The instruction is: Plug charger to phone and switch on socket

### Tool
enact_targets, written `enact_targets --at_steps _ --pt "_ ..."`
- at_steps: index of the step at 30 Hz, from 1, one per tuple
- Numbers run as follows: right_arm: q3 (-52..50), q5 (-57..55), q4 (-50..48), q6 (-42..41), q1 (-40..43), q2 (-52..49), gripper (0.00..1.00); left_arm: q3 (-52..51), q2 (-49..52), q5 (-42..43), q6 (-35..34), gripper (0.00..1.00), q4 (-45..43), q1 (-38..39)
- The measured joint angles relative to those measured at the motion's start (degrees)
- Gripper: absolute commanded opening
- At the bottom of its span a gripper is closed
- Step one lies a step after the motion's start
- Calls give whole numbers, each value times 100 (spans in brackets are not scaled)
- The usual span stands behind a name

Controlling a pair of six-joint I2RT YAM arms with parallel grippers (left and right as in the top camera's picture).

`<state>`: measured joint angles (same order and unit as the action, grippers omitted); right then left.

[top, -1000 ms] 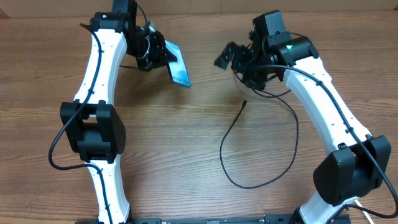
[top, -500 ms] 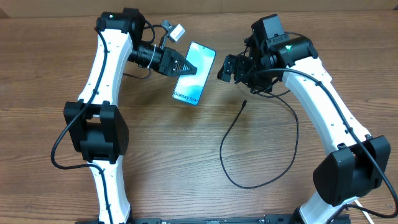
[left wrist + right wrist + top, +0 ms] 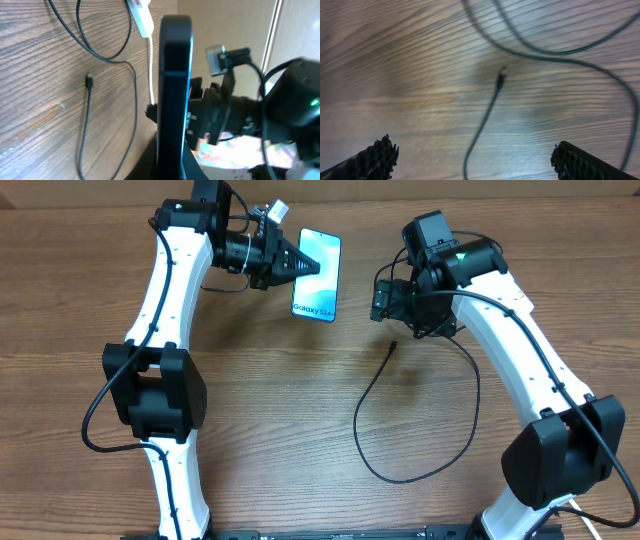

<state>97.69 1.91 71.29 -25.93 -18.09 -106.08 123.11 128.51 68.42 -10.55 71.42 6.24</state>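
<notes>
We hold the blue-screened black-edged phone (image 3: 316, 274) clamped in our left gripper (image 3: 303, 266); our right gripper (image 3: 470, 155) (wide open, empty) should descend on the thin black charger cable's connector tip (image 3: 500, 79).

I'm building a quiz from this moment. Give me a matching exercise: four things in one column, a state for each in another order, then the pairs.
Things:
1. phone
2. cable tip
3. left tool
4. right tool

States:
A. open, holding nothing, above the table
B. lying free on the wood
C. shut on the phone
D. held off the table, blue screen facing up

Pairs: 1-D, 2-B, 3-C, 4-A
</notes>
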Motion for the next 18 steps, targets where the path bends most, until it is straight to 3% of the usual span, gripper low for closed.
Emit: enact_targets --at_steps 6,10,12,13,18 --pt "-632 -339 -551 -216 0 -28 99 0 0 28 -828 4 -496 0" --pt "-1318 -343 -1246 -352 0 -52 76 0 0 13 -1040 4 -597 0" --pt "-1591 -337 -1582 -393 -2 -59 56 0 0 -13 -1051 4 -595 0" --pt "-1727 -323 -1740 -483 -2 -61 50 0 0 -22 -1051 4 -597 0" --pt "-2306 -321 -2225 -1010 0 -63 41 0 0 -129 -1049 4 -570 0"
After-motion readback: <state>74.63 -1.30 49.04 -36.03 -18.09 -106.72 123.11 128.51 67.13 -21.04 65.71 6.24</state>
